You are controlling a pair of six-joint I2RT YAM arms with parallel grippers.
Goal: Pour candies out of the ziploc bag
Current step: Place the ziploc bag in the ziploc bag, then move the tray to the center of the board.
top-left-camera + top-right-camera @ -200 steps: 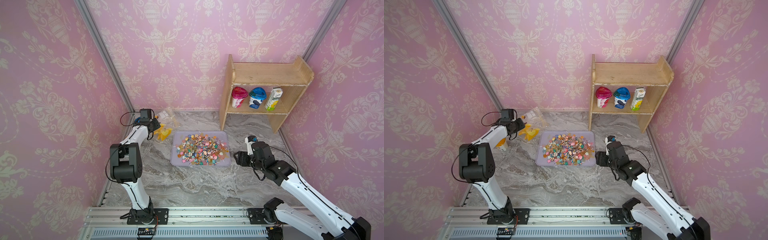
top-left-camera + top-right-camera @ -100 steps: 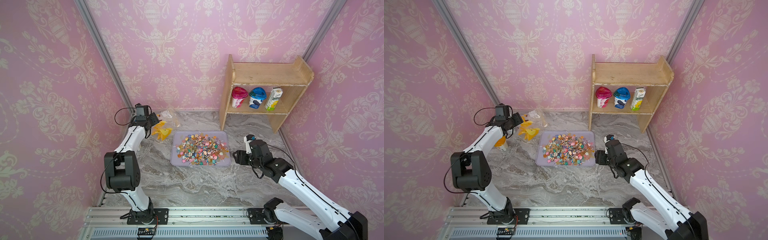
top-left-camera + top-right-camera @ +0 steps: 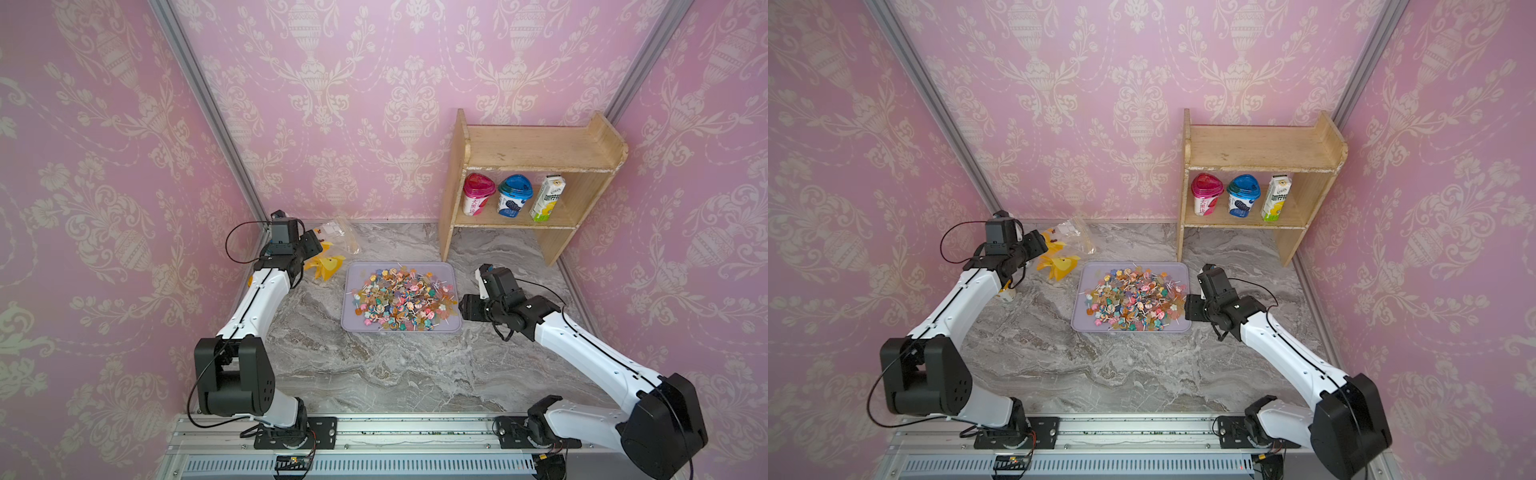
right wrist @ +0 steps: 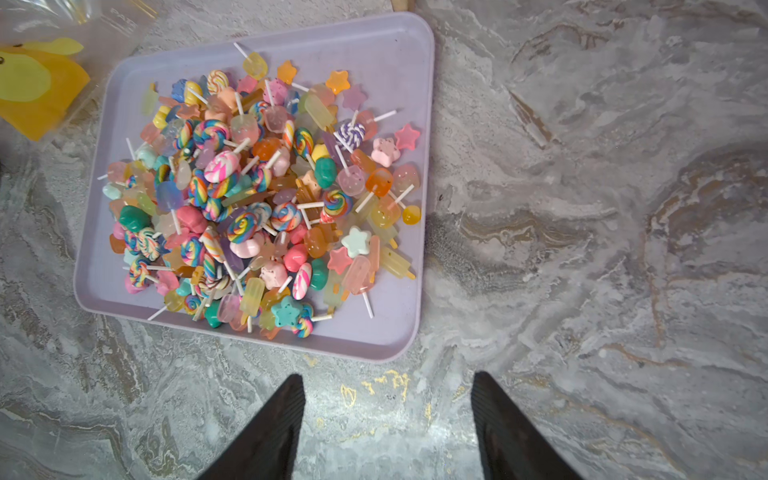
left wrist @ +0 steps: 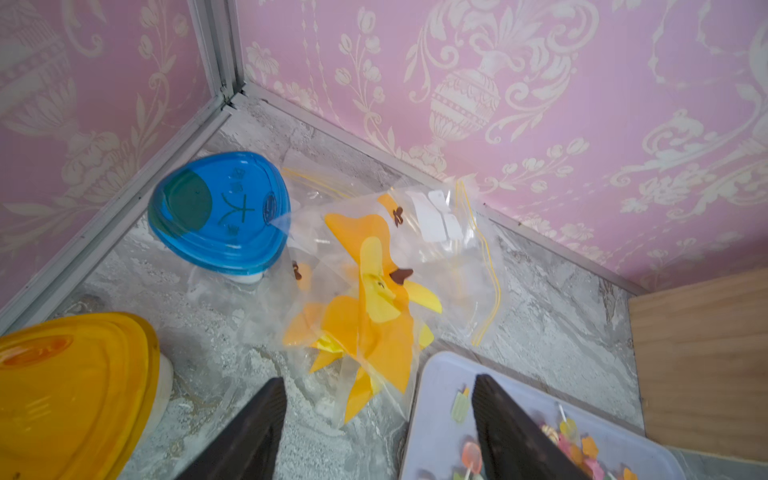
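Candies (image 4: 257, 195) heap in the tray (image 4: 390, 50), the ziploc bag (image 5: 374, 291) lies beside it on the counter (image 4: 582, 208), left jaws and right jaws both released.

On the grey marbled tabletop (image 3: 374, 374), a lilac tray (image 3: 351, 309) at centre, the clear ziploc bag (image 3: 332, 249) at its ten o'clock against a blue-lidded cup (image 5: 216, 212), a yellow-lidded cup (image 3: 1007, 294) at nine, a wooden shelf (image 3: 536, 145) standing at one o'clock.

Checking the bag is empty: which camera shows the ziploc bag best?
Left wrist view: the ziploc bag appears close and nearly whole. Both top views show it small and distant; the right wrist view catches only its corner.
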